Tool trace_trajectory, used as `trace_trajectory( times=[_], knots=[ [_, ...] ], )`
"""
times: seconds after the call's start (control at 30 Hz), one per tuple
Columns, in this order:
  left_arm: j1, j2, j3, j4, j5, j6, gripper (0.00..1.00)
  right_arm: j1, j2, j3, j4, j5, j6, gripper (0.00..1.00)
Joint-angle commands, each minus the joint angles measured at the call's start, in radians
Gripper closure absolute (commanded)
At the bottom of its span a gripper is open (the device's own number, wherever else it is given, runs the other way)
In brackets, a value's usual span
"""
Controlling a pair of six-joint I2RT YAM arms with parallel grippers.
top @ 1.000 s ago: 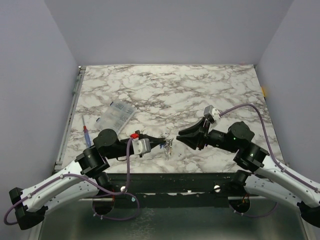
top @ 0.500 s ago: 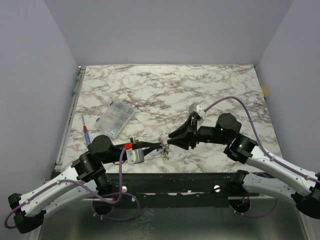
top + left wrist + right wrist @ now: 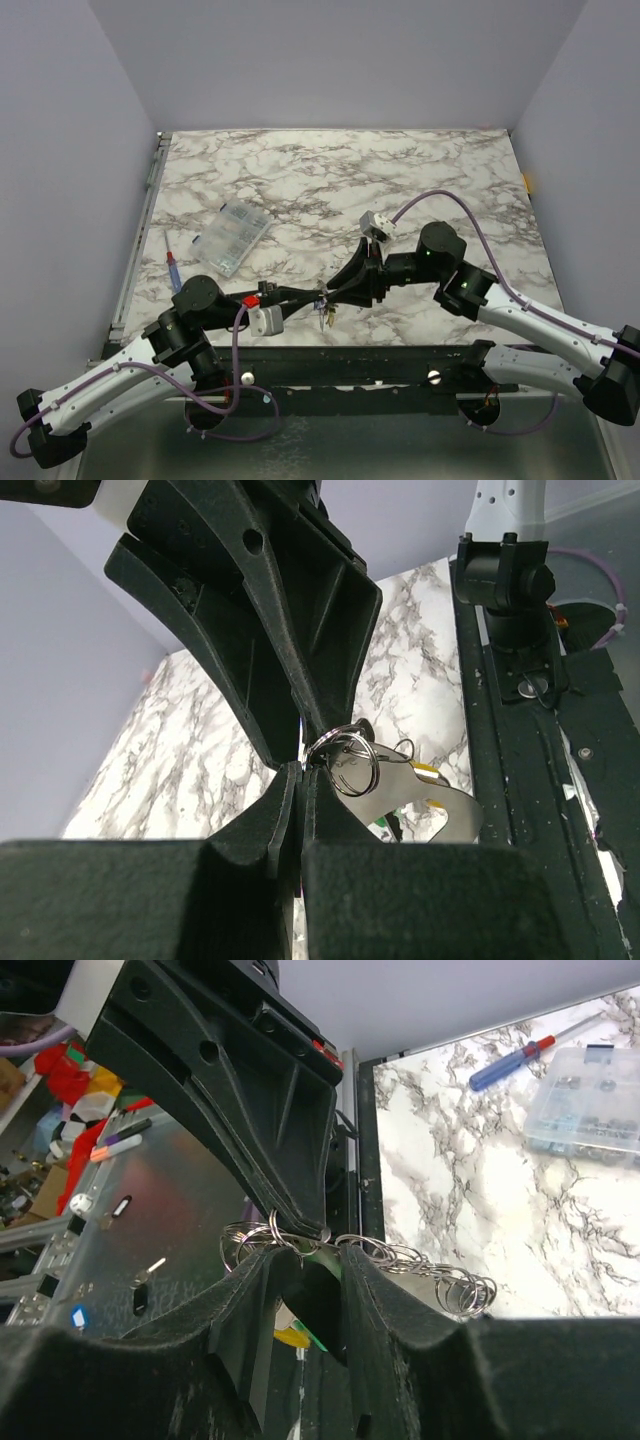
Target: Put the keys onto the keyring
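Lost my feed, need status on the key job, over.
Left tool shut on keyring. Right tool open, astride it. Keys hang just below. Nothing in the way; box and screwdriver sit off left.

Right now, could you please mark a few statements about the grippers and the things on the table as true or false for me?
1. The left gripper is shut on the metal keyring. True.
2. The right gripper is clamped fully shut. False: its fingers stand apart.
3. The clear plastic box lies on the right half of the table. False: it lies on the left half.
4. The screwdriver lies on the table, left of the box. True.
5. The two grippers are at opposite ends of the table. False: they meet tip to tip near the middle of the near edge.
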Motion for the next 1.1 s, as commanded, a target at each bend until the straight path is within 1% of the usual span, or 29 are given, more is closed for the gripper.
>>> trace_trajectory(
  times=[0.0,0.27,0.4,0.53,0.63,0.77,1.0,1.07],
  knots=[
    [0.001,-0.004,-0.002,0.068,0.011,0.014,1.0,0.009,-0.002,-0.004,0.06,-0.053,0.024,0.6],
    [0.001,0.014,-0.016,0.139,0.001,-0.04,1.0,0.009,0.022,0.017,0.052,-0.043,-0.004,0.6],
    [0.002,0.017,-0.036,0.201,-0.002,-0.086,1.0,0.009,0.028,0.025,0.049,-0.023,-0.033,0.63],
    [0.001,0.029,-0.049,0.242,0.012,-0.12,1.0,0.009,0.05,0.036,0.043,-0.016,-0.061,0.72],
    [0.002,0.025,-0.057,0.266,0.02,-0.139,1.0,0.01,0.076,0.045,0.025,-0.01,-0.089,0.86],
    [0.002,0.011,-0.072,0.295,0.036,-0.167,1.0,0.01,0.094,0.045,0.0,0.001,-0.138,0.99],
    [0.002,0.009,-0.071,0.284,0.014,-0.189,1.0,0.012,0.052,0.024,-0.039,0.022,-0.238,0.99],
    [0.0,0.008,-0.062,0.248,-0.003,-0.179,0.91,0.012,0.036,0.019,-0.055,0.032,-0.26,0.99]
  ],
)
